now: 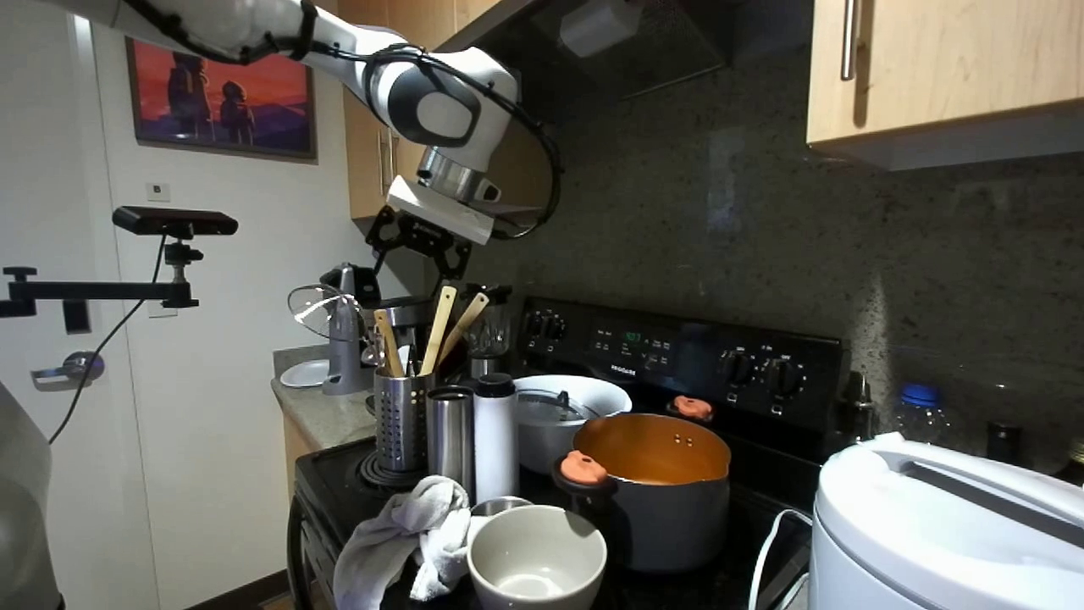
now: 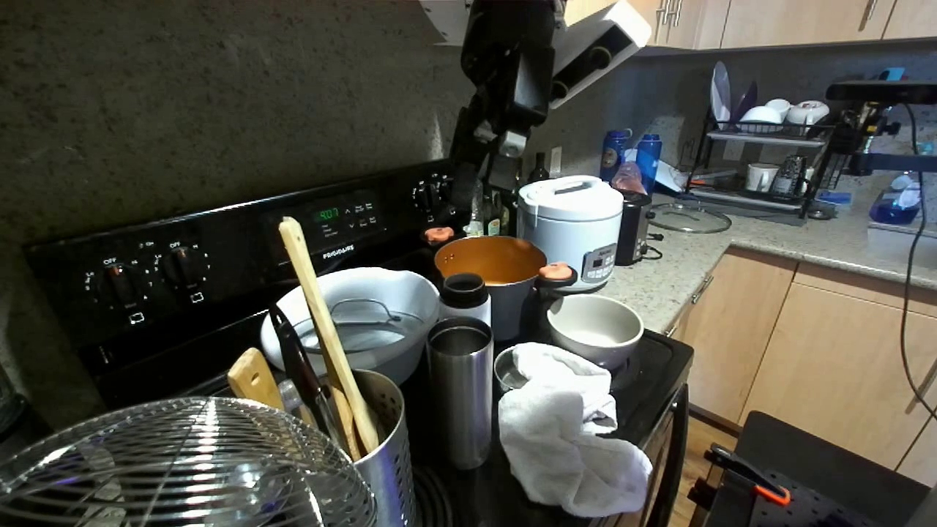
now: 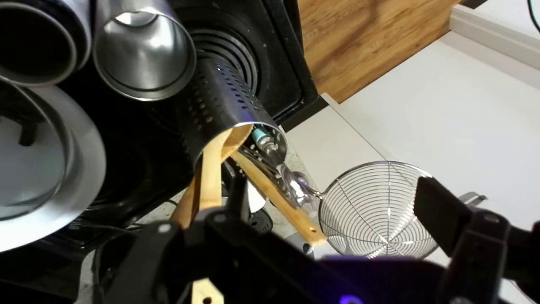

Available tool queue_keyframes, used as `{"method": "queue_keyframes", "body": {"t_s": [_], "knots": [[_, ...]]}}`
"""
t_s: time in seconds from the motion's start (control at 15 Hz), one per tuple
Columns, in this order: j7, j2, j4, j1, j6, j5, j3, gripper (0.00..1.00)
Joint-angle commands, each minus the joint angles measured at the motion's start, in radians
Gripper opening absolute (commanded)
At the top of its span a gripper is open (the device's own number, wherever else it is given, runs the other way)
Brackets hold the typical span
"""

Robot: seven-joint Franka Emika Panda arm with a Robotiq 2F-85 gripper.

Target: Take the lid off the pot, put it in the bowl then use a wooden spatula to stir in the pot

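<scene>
The dark grey pot stands uncovered on the stove, orange inside; it also shows in an exterior view. No orange-brown lid shows. A clear glass lid lies in the white bowl beside the pot; the wrist view shows this lid too. Several wooden handles stand in the perforated steel holder: a long one and another. Which is the spatula I cannot tell. My gripper is open and empty, above the handles; one handle end shows between its fingers in the wrist view.
A steel tumbler and a white bottle stand between holder and pot. A wire strainer juts out beside the handles. A beige bowl, a towel and a rice cooker stand around the pot.
</scene>
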Motion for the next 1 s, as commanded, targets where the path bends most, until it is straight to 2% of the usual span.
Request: {"method": "queue_keyframes", "body": {"t_s": [0.0, 0.33, 0.73, 0.93], "knots": [[-0.052, -0.047, -0.100, 0.040, 0.127, 0.062, 0.000, 1.00], [-0.082, 0.034, -0.147, 0.093, 0.388, 0.045, 0.044, 1.00], [-0.107, 0.167, -0.112, 0.148, 0.556, 0.047, 0.088, 1.00], [-0.116, 0.202, -0.095, 0.155, 0.594, 0.047, 0.101, 1.00]]}}
